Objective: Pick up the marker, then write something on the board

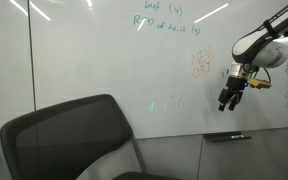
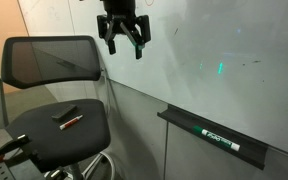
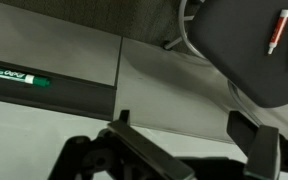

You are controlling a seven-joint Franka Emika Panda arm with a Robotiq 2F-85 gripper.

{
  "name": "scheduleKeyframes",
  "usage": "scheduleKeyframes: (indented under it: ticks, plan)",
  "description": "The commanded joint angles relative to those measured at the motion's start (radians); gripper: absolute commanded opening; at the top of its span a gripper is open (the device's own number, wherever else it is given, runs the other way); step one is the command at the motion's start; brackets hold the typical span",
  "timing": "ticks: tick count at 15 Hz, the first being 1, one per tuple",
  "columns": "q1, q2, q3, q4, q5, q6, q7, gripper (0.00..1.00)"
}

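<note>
gripper (image 1: 230, 97): i have it wide open, holding nothing
marker (image 1: 227, 136): 6 o'clock, straight below it
long axis: flat along the ledge (image 2: 179, 120)

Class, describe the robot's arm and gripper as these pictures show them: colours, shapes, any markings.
The arm is made of rounded, glossy white links with black sections at the joints. The gripper is mostly black, with a blocky body and two angular, linked fingers. No markings can be read at this size.
</note>
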Motion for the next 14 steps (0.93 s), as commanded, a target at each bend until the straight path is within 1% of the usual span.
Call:
scheduleKeyframes:
  ticks: [1,10,14]
  plan:
    - [-0.023,0.002,0.023,0.001,0.010,-0.003,-0.007,1.00]
    - [-0.023,0.002,0.023,0.001,0.010,-0.003,-0.007,1.00]
    - [-0.039,0.016,0.054,-0.011,-0.010,0.012,0.053,1.00]
